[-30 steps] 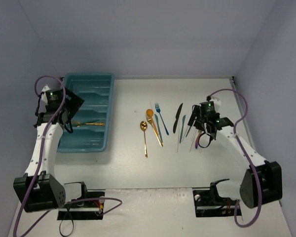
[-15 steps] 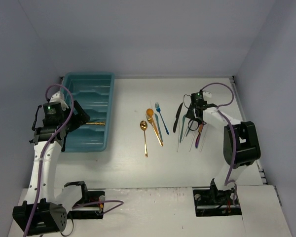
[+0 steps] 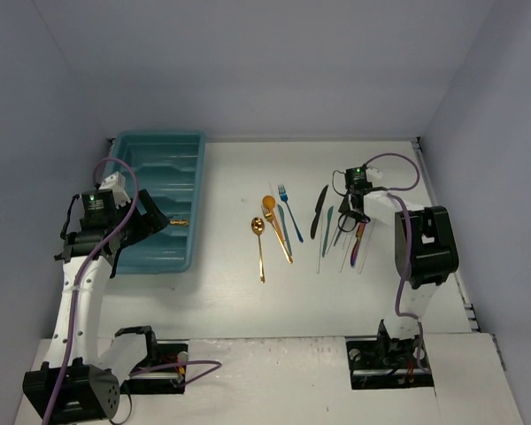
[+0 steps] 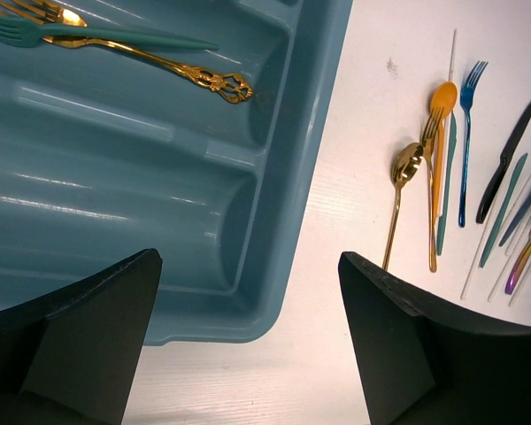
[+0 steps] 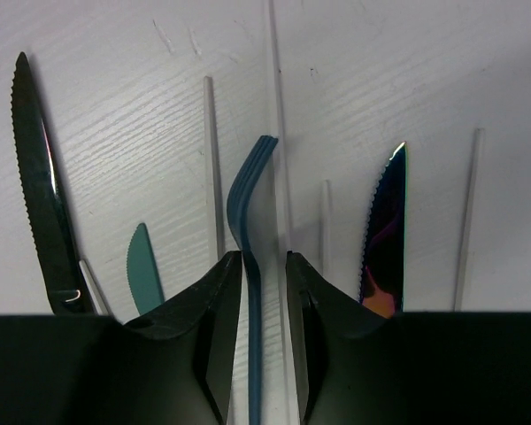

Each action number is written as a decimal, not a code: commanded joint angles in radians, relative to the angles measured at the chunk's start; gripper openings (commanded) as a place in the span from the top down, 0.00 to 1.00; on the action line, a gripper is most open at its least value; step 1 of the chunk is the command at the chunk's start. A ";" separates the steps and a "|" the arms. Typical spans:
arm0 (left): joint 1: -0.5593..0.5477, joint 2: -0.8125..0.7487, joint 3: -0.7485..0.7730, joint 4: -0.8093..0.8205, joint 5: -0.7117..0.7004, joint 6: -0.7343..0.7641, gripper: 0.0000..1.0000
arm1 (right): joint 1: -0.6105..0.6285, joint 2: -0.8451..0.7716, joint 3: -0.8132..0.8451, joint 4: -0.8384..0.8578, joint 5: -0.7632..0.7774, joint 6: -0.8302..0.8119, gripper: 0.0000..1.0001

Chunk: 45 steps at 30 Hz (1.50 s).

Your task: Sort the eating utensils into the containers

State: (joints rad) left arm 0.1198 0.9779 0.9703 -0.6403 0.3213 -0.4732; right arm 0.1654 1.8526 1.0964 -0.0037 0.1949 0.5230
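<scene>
The left hand (image 4: 248, 266) is held wide over the tray (image 4: 115, 177). The right hand (image 5: 264, 261) is set narrow around a blue fork (image 5: 252, 204).

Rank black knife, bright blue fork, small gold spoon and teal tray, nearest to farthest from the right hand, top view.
1. Black knife, just left of the right hand.
2. Bright blue fork, further left.
3. Small gold spoon, mid-table.
4. Teal tray, far left.
</scene>
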 commanded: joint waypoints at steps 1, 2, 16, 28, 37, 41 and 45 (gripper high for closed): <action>-0.003 -0.012 0.030 0.028 0.050 0.012 0.21 | 0.000 0.017 0.022 0.041 0.015 0.008 0.78; -0.003 -0.013 0.030 0.030 0.050 0.011 0.21 | 0.000 0.017 0.020 0.042 0.015 0.008 0.78; -0.011 -0.016 0.057 0.019 0.105 0.002 0.21 | 0.003 -0.042 0.016 0.044 0.069 -0.069 1.00; -0.226 0.006 0.168 0.021 0.099 -0.036 0.21 | 0.071 -0.321 0.003 0.034 0.039 -0.171 1.00; -0.708 0.169 0.310 0.065 -0.190 0.021 0.21 | 0.180 -0.513 0.025 0.012 -0.204 -0.130 1.00; -0.787 0.225 0.313 0.171 -0.172 -0.026 0.21 | 0.249 -0.554 0.035 0.013 -0.307 -0.103 1.00; -0.835 0.273 0.310 0.292 -0.172 -0.083 0.24 | 0.298 -0.584 0.046 0.014 -0.346 -0.074 1.00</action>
State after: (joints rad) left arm -0.6790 1.2331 1.2423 -0.5350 0.1806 -0.4991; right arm 0.4254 1.3260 1.0891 -0.0165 -0.0588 0.4113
